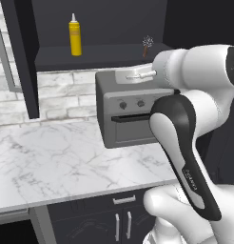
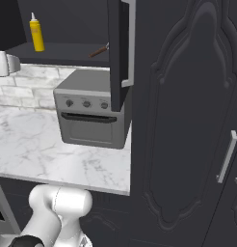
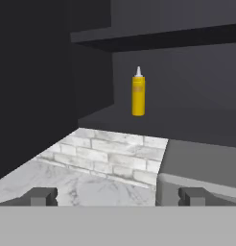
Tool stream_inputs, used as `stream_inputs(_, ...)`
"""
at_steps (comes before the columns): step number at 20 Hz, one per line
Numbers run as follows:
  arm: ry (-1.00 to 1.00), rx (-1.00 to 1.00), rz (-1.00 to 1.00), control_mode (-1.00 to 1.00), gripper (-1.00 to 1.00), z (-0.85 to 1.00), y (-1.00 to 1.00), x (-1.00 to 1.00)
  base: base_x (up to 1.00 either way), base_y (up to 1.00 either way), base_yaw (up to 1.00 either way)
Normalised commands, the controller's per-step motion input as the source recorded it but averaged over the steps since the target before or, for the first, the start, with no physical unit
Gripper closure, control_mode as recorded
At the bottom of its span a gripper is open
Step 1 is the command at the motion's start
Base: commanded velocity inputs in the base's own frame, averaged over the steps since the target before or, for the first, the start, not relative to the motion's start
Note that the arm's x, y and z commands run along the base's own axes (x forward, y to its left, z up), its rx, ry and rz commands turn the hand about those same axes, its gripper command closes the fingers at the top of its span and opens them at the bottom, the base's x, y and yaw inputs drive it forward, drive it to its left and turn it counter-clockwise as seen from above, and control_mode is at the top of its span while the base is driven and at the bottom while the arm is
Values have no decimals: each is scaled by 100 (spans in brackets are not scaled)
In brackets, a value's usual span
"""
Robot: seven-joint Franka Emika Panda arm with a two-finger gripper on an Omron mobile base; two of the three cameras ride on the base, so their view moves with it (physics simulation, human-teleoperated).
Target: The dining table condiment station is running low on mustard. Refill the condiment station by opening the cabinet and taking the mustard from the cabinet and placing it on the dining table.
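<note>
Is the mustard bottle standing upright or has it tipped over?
Upright. The mustard stands on the shelf of the opened cabinet with its pointed nozzle straight up, seen in all three views, and nothing is touching it.

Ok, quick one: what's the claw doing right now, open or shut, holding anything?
Claw: open, empty, facing the mustard on the cabinet shelf.

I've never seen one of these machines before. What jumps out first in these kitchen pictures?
The brightest thing is the yellow mustard bottle, standing upright on the dark shelf of the open cabinet. Below it a grey toaster oven sits on the white marble counter against a pale brick wall. The robot's big white arm fills the foreground, and its gripper is open, pointing toward the bottle from a distance.
</note>
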Motion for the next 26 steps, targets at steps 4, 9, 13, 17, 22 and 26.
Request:
stream_inputs(4, -23, 0, -3, -100, -100, 42, -1, 3, 0, 0, 0)
stream_inputs(9, -7, 0, 0, -100, -100, 14, 0, 11, 0, 0, 0)
stream_inputs(13, -6, 0, 0, -100, -100, 0, 0, 0, 0, 0, 0)
stream_inputs(17, -7, 0, 0, -100, -100, 25, 1, 24, 0, 0, 0)
stream_inputs(22, -1, 0, 0, -100, -100, 13, 8, 58, 0, 0, 0)
stream_inputs(26, 0, 0, -3, -100, -100, 0, 0, 73, 0, 0, 0)
